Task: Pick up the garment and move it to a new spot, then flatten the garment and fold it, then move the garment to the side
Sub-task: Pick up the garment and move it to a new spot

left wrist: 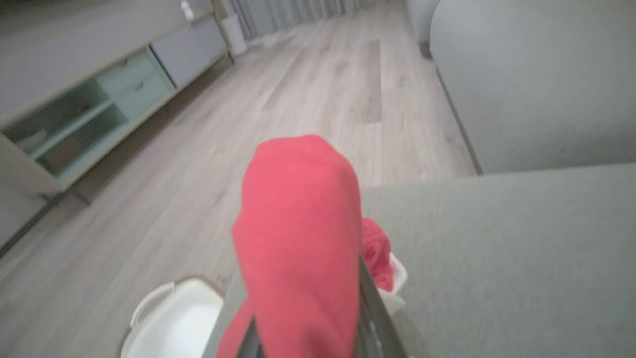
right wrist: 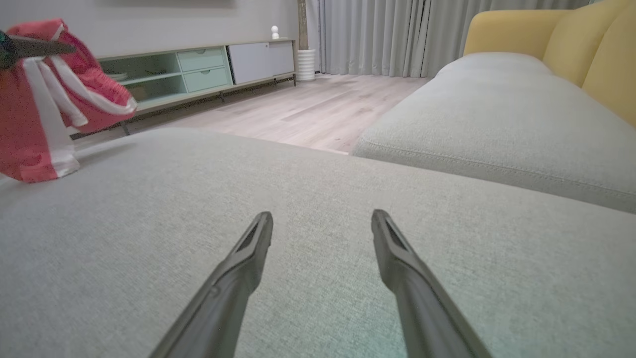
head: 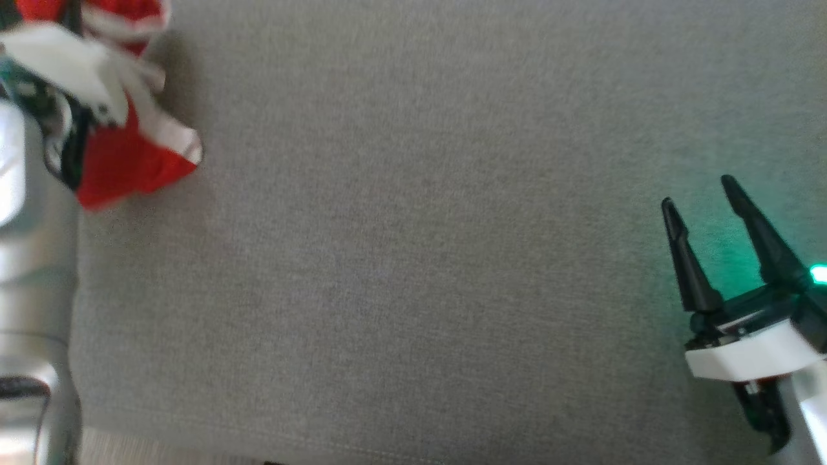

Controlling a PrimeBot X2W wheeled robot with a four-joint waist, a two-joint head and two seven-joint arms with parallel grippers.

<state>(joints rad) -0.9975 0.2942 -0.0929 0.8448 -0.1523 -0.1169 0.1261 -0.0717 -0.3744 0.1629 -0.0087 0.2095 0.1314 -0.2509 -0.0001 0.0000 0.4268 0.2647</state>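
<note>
My left gripper (right wrist: 67, 47) clamps the red garment (right wrist: 25, 124) at the left edge of the grey cushion (head: 413, 258), while my right gripper (head: 699, 194) sits wide open over its right side.

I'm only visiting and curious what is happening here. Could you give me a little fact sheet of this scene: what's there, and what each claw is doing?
Setting: living room, grey sofa cushion, wooden floor
Garment: red with white trim, bunched up, hanging near the cushion's left edge
Left claw: shut on the garment
Right claw: open, empty, low over the cushion
Nearby: white basket on the floor, pale green cabinet
Task stage: garment picked up, not yet flattened or folded
</note>
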